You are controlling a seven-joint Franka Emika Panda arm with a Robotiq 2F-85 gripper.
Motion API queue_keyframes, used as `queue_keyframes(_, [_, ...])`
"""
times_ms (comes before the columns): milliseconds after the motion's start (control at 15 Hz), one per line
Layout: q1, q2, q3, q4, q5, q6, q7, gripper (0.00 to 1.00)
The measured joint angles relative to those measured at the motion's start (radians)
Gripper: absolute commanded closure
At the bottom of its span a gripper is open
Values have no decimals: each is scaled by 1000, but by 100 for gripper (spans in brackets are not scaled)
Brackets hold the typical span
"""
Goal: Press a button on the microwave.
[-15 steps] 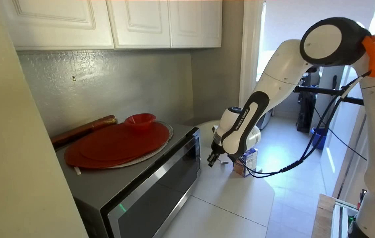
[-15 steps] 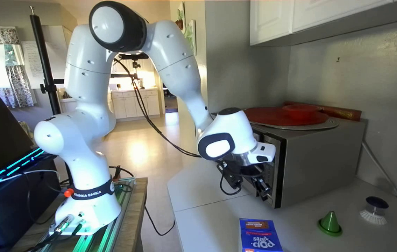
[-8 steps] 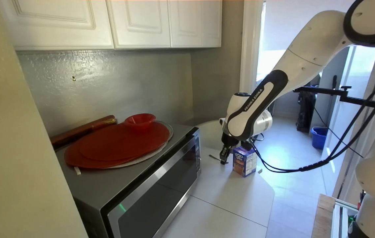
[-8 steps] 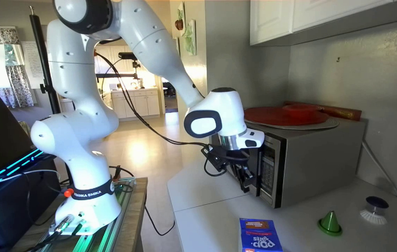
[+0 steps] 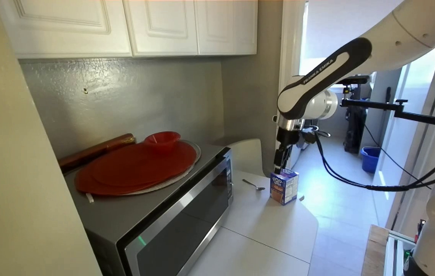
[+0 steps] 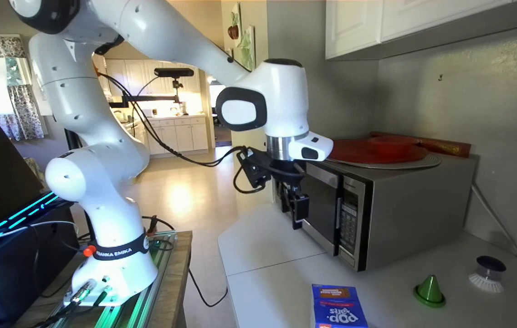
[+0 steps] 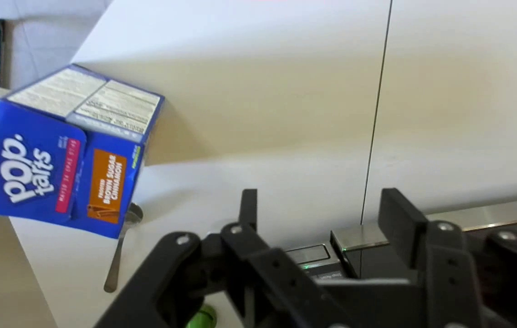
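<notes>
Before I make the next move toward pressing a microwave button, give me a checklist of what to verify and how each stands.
1. Hand empty: ok, it grips nothing.
2. Fingers together for a cleaner press: not ok, they stand apart.
3. Hand aimed at the keypad: not ok, it points down over the table.
4. Keypad on the microwave uncovered: ok, in plain sight in an exterior view.
5. Box out of the way: ok, seemingly; in the wrist view it stands off to one side.
6. Target for the press: cannot tell, the keypad's lettering is too small to read.
</notes>
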Motion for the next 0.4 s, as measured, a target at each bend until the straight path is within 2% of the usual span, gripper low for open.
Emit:
queue_keyframes(200, [37,-96,-101,15,-59,-152,38,2])
queue_keyframes(400, [59,-146,-148,30,-67,-226,46,0])
